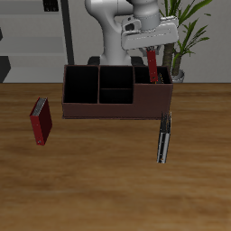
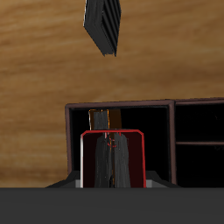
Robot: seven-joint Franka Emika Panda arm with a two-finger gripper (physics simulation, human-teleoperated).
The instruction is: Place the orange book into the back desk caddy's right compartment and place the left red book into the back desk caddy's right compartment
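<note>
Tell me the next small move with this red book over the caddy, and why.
Probably shift it a little toward the exterior view's left, off the orange book, while lowering it. The gripper holds the left red book upright above the right compartment of the back desk caddy. The wrist view shows the orange book already inside, just beyond the red one, so keep clear of it.

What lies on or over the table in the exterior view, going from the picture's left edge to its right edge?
Maroon-red book → back desk caddy → red book held in the gripper above the caddy's wide end section → thin black book.
</note>
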